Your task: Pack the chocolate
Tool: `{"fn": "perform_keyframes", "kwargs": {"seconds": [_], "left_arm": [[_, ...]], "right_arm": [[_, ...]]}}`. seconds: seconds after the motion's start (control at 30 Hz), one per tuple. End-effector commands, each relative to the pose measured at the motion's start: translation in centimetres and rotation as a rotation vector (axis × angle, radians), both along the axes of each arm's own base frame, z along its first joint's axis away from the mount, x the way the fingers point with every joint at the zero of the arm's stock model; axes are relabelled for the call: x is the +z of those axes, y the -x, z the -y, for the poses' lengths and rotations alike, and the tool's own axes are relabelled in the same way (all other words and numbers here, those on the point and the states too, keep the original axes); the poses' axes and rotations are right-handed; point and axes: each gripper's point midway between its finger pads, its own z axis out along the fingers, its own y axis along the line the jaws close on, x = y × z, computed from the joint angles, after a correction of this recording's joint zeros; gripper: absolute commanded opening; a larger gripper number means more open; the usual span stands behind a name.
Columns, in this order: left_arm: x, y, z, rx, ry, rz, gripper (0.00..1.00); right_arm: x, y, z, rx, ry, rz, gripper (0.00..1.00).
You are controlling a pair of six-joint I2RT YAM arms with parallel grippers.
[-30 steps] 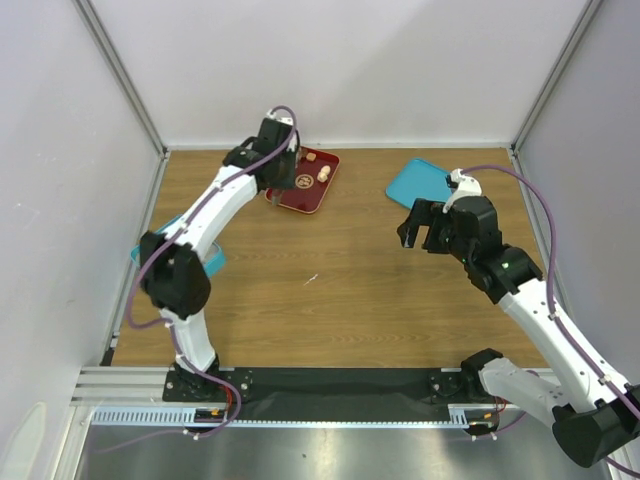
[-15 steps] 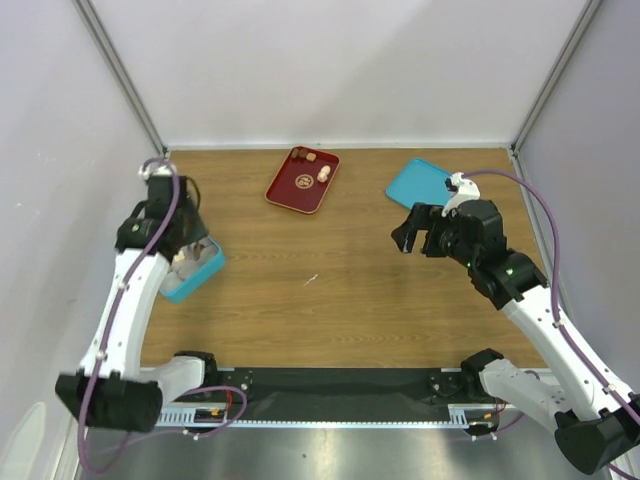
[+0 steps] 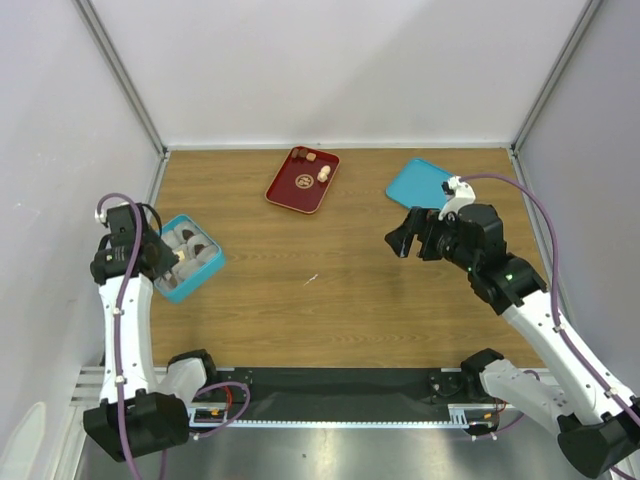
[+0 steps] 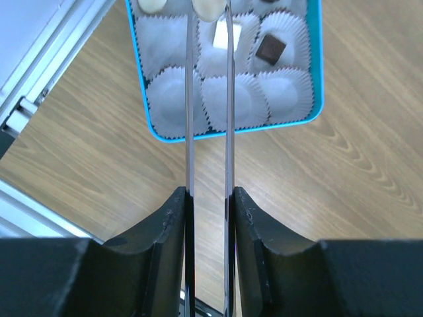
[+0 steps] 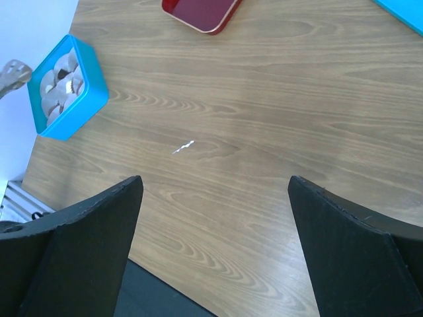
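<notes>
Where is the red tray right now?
Overhead, the red tray sits at the far edge of the table, left of centre, with the teal lid to its right.

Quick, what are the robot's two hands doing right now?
Left gripper: looks closed on a pale chocolate, over the teal box.
Right gripper: open, holding nothing.

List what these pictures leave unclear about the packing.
Left pincer: tips cut off by the left wrist view's top edge; whether they hold anything is unclear.
Box: far row cut off there too.
Tray: chocolate too small in the top view to count.
</notes>
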Motion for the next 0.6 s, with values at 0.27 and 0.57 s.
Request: {"fn": "perform_keyframes", "kwargs": {"seconds": [0.27,0.57], "left_arm": [[-1.9,2.6,-1.3,0.068,-0.054,-0.080,0.34],[-2.2,2.7,-1.7,0.068,-0.061,-0.107,0.37]], "right_arm": [[0.8,1.3,-2.4,0.080,0.000,0.067,1.00],[0.8,1.3,-2.5,0.083,0.025,0.070,1.00]]}}
